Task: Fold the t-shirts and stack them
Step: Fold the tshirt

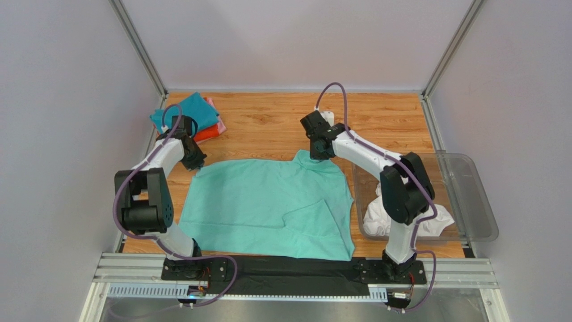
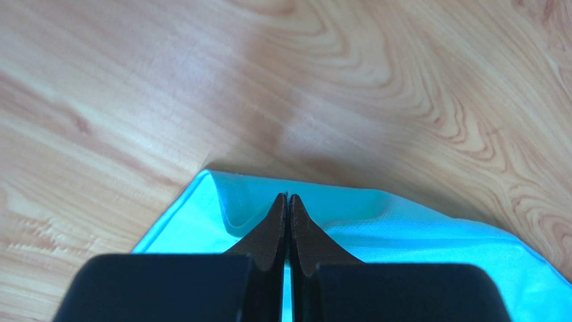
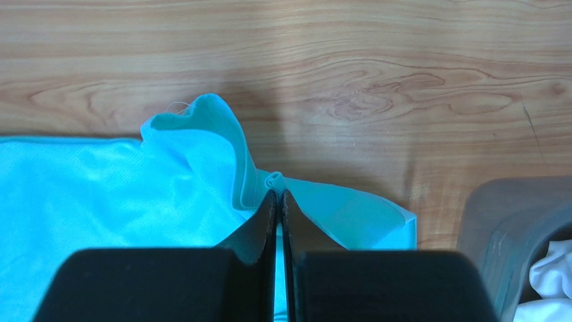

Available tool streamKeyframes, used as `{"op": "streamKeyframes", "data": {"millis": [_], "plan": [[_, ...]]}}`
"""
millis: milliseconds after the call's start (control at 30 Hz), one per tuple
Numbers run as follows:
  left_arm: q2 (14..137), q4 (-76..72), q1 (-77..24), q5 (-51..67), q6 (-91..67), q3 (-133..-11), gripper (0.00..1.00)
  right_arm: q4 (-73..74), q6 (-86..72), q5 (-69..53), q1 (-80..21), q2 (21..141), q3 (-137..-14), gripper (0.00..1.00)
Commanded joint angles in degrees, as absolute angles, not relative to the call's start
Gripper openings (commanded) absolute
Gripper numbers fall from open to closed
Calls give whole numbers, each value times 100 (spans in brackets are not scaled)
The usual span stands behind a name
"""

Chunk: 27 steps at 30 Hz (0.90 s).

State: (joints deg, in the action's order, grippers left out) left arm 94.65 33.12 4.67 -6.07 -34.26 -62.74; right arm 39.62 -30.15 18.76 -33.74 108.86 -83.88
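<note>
1. Both grippers are gripping cloth with their jaws pressed together. Our left gripper (image 2: 287, 196) is pinching the far left corner of the mint-green cotton short-sleeved t-shirt (image 1: 268, 208), and our right gripper (image 3: 278, 192) is nipping its far right edge.
2. That shirt is lying spread over the middle of the wooden table (image 1: 268, 121) and reaching toward the near edge, with one flap doubled over at its near right.
3. We are judging the right bite as shallow. Only a small curl of fabric is showing at the tips, so a lift could be pulling it free.
4. Uneven travel between our arms could be skewing the fold or bunching the cloth.
5. Our left arm is working just beside the folded pile of teal-blue, orange-red and pink t-shirts (image 1: 184, 111) at the far left corner, and a wide swing could be knocking it.
6. Our right arm is passing near the clear plastic bin (image 1: 477, 201) at the right edge, where a white t-shirt (image 1: 389, 218) is waiting.
</note>
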Motion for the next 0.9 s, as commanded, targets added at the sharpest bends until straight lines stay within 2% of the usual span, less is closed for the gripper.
{"op": "streamKeyframes", "data": {"millis": [0, 400, 867], "plan": [[8800, 3164, 519, -633, -3630, -5847, 0, 3894, -3076, 2285, -3664, 10118, -7842, 0], [6743, 3656, 519, -1766, -4289, -4624, 0, 4254, -3779, 2988, -4948, 8245, -6329, 0], [6223, 3876, 527, -2092, -4535, -4140, 0, 4640, -4349, 3023, -5906, 7111, -5485, 0]]}}
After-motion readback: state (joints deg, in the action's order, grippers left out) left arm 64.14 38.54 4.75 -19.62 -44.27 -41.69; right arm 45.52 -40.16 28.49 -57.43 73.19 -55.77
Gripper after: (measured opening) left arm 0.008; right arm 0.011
